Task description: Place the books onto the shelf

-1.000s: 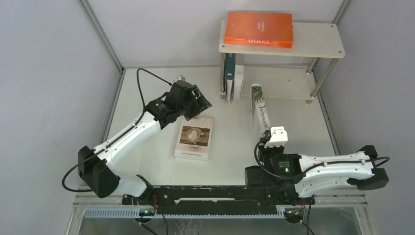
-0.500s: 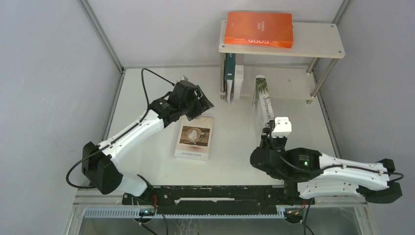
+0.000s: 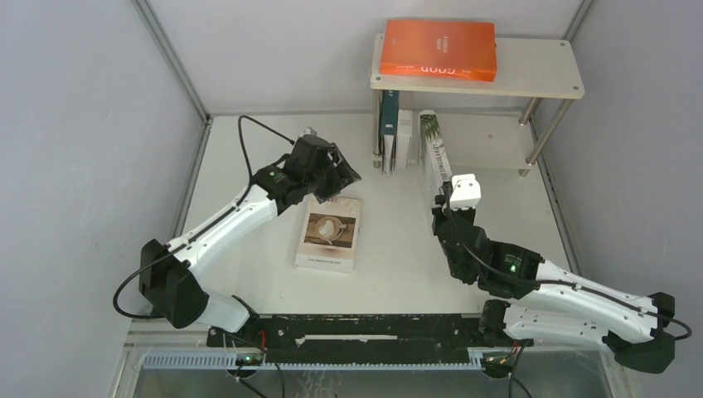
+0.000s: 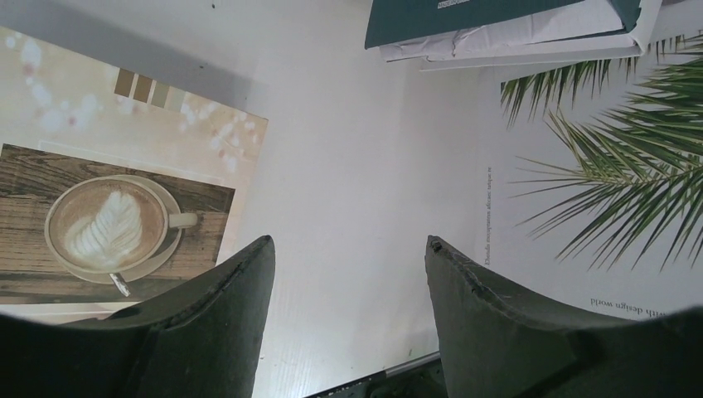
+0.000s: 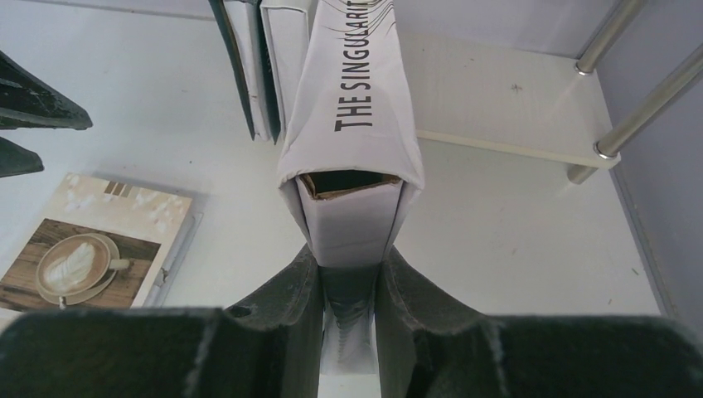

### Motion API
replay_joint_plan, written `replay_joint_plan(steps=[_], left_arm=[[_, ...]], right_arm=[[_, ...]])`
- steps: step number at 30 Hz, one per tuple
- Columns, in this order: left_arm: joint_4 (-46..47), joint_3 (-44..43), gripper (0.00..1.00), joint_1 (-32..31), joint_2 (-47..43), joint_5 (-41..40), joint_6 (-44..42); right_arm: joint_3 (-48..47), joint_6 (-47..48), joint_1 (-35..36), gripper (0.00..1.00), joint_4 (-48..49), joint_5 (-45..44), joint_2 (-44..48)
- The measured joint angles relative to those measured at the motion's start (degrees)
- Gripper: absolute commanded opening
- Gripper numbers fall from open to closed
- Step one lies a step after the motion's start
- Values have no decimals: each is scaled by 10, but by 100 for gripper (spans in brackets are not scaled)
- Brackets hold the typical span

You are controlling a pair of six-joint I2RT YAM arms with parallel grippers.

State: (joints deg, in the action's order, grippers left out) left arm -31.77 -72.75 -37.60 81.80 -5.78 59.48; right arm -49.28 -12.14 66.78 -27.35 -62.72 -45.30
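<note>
The right jaws are pinched on the near end of the white palm-leaf book (image 5: 352, 99), which stands on its long edge with the spine up. Its far end points to 12 o'clock and reaches in under the shelf (image 3: 539, 70), at the lower board (image 3: 489, 141). It is just beside the grey-white book (image 3: 404, 137), with the dark teal book (image 3: 388, 133) at that one's 9 o'clock side. Whether palm-leaf and grey-white covers touch I cannot tell.

The left jaws are spread and hold nothing. They hang over the surface (image 3: 398, 249) at the 12 o'clock end of the coffee-cup book (image 3: 329, 232), which lies flat and is not yet shelved. The orange book (image 3: 438, 48) lies flat on the top board.

Judging from this, the risks lie in the push and the release:

- **Thin grip:** The grip takes only one end of a thin book, and in the right wrist view the cover flares open just ahead of the jaws. A push could make the book twist or bow rather than slide.
- **Catching:** The leading corner could catch on the lip of the lower board.
- **Crowding:** Drift toward 9 o'clock would crowd the two standing books and might tip them.
- **No support:** Nothing props the palm-leaf book on its 3 o'clock side. Let go while it leans that way, it would likely fall flat.
</note>
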Motion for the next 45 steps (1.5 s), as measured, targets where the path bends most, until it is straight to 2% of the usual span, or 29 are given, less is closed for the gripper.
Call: replay_joint_plan(steps=[14,31,38,45], left_arm=[[8,0,71,6,21,4,0],[11,0,71,27,57,15,-3],[13,1,71,42,60,14,-6],[16,37,71,50,56,10,-5]], right_arm=[[36,81,-153,23,112,128,-13],[48,106,-345,23,297,306,-164],[47,106,-379,25,402,351,-255],[38,104,-388,30,464,373,-345]])
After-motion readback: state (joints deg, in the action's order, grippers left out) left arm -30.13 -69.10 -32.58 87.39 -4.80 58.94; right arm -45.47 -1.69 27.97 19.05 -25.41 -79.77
